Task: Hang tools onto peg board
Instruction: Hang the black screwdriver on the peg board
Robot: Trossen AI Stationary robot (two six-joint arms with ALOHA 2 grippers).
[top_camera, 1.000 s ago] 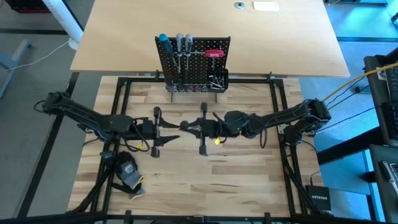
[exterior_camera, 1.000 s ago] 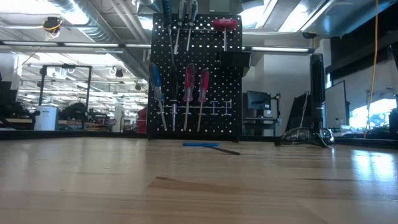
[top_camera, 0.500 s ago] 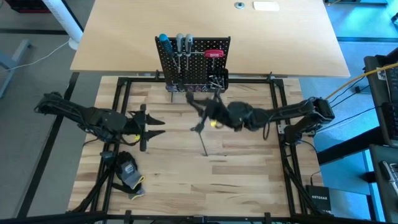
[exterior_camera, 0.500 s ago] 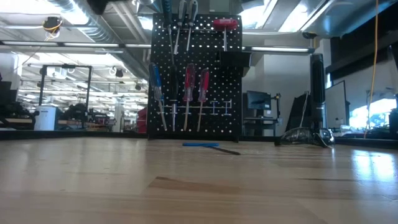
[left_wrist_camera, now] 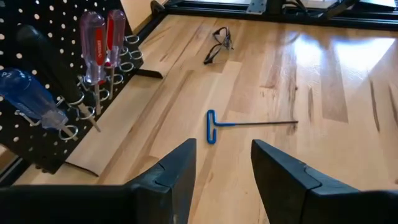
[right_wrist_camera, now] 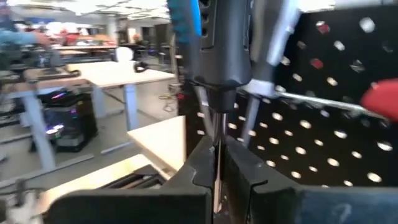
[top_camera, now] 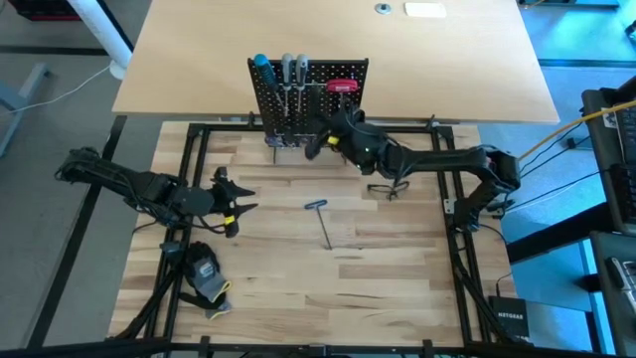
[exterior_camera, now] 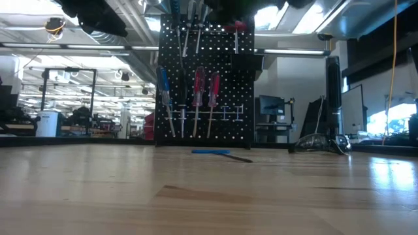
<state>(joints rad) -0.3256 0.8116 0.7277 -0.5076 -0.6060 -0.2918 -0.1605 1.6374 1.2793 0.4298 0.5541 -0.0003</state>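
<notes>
**High view: one board, two arms, one key loose on the bench**

High view shows one bench [top_camera: 298, 288] carrying one upright black peg board [top_camera: 308, 99] at its far edge. Two dark arms reach in from the sides.

On the board the low view counts one blue-handled screwdriver [exterior_camera: 164, 85] and two red-handled screwdrivers [exterior_camera: 199, 88] hanging in a row, with more tools along the top edge. One blue T-handled key [top_camera: 321, 218] lies flat on the bench, well in front of the board. One pair of glasses [top_camera: 388, 189] lies near the right arm, one glove [top_camera: 204, 273] by the left.

Right end effector [top_camera: 320, 141] is stretched up against the board front, fingers pressed together on a black-handled screwdriver [right_wrist_camera: 219, 37]. Left end effector [top_camera: 238, 202] hangs low at the left side, fingers spread, holding nothing.
</notes>
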